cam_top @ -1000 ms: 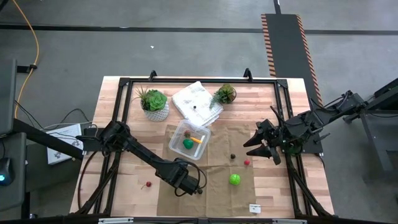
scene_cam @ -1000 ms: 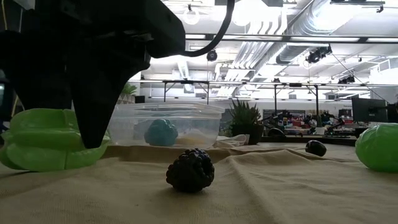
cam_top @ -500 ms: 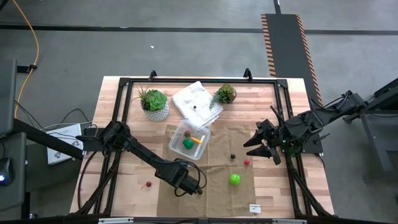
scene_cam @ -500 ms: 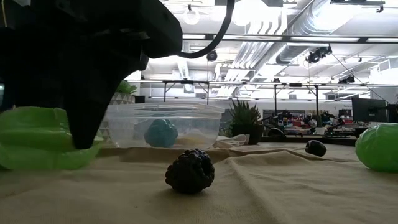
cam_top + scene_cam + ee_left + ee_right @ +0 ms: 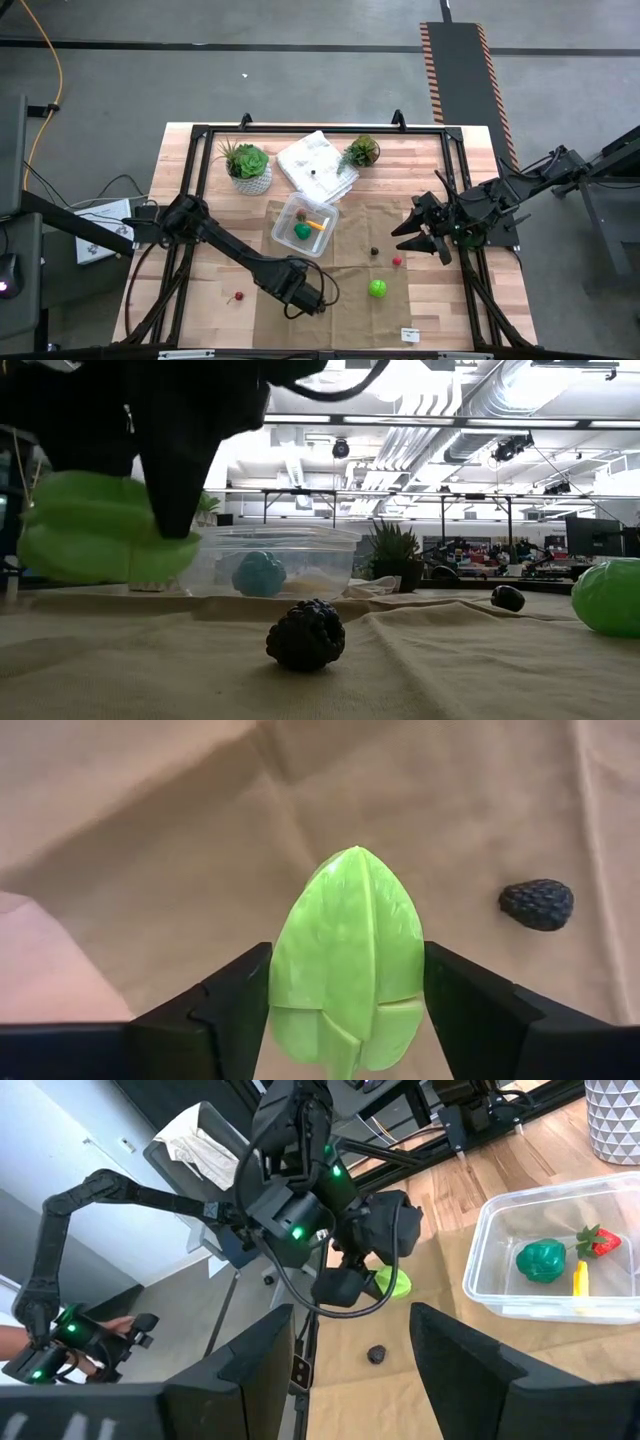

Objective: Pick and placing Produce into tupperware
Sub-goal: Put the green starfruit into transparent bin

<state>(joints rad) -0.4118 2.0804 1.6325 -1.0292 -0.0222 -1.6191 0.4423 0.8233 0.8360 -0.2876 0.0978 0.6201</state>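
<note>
Left gripper (image 5: 345, 1010) is clamping a green leafy piece (image 5: 347, 960), holding it clear of the tan cloth (image 5: 350, 310), near the tupperware (image 5: 290, 215). Right gripper (image 5: 425, 230) is waiting open. We are counting three pieces inside; blackberry (image 5: 306, 633), green ball (image 5: 377, 288) and red bits are lying outside. Workshop beyond.

blackberry (image 5: 306, 633) beside open cloth (image 5: 350, 315)

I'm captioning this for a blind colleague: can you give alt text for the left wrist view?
The left gripper holds a light green leafy toy vegetable above the tan cloth. A dark bumpy toy berry lies on the cloth off to one side.
</note>
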